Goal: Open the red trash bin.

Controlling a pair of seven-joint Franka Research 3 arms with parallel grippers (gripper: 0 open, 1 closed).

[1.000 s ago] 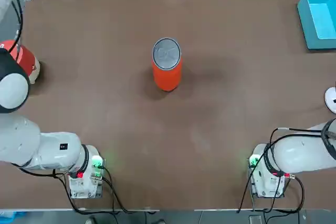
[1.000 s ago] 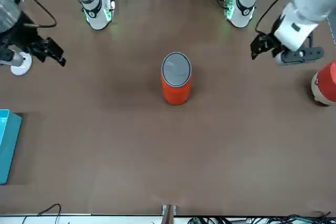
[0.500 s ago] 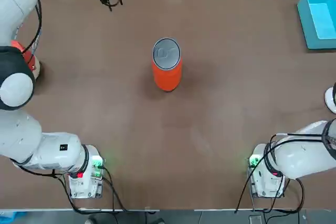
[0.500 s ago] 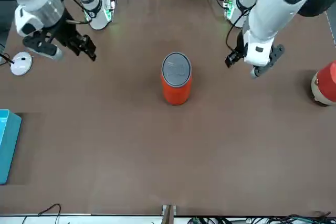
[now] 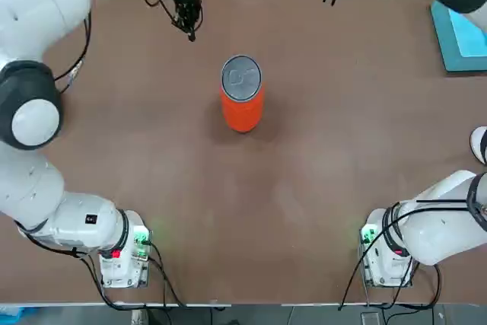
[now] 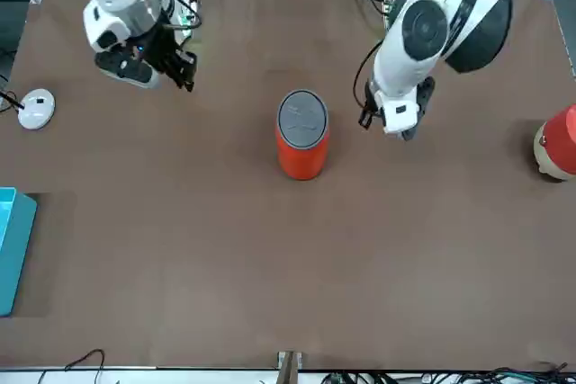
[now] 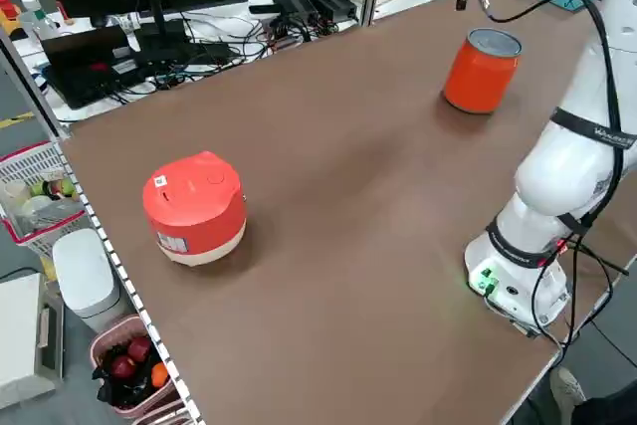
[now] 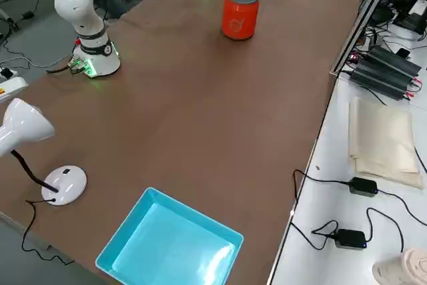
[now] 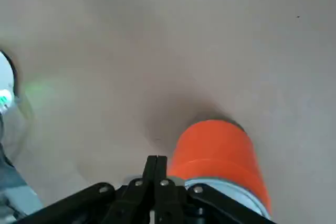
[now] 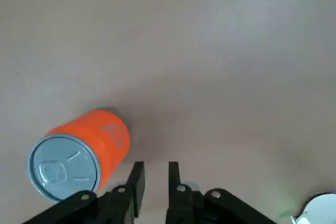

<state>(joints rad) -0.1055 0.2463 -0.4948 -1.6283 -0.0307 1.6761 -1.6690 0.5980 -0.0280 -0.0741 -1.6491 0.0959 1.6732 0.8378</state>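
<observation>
The red trash bin [image 5: 242,108] stands upright mid-table, its round grey lid [image 5: 241,78] lying flat and closed. It also shows as the red trash bin [image 6: 301,150] in the front view. My left gripper [image 6: 385,121] hangs just off the bin's side toward my left arm, apart from it. Its fingers are pressed together, as the left gripper [image 9: 156,160] shows in its wrist view, with the bin [image 9: 215,145] close below. My right gripper [image 6: 178,71] is farther off on the other side. The right gripper [image 10: 155,169] stands open by a narrow gap with nothing in it.
A red-and-cream domed object [image 6: 558,143] sits at the table edge on my left side. A light-blue square box [image 5: 464,24] is at the far right corner. A white lamp base [image 6: 34,107] rests near the right edge. Cables lie beyond the far edge.
Both arms have swung in from the table's sides toward the bin, the left one ending close beside it. The bin has not moved and its lid stays closed.
</observation>
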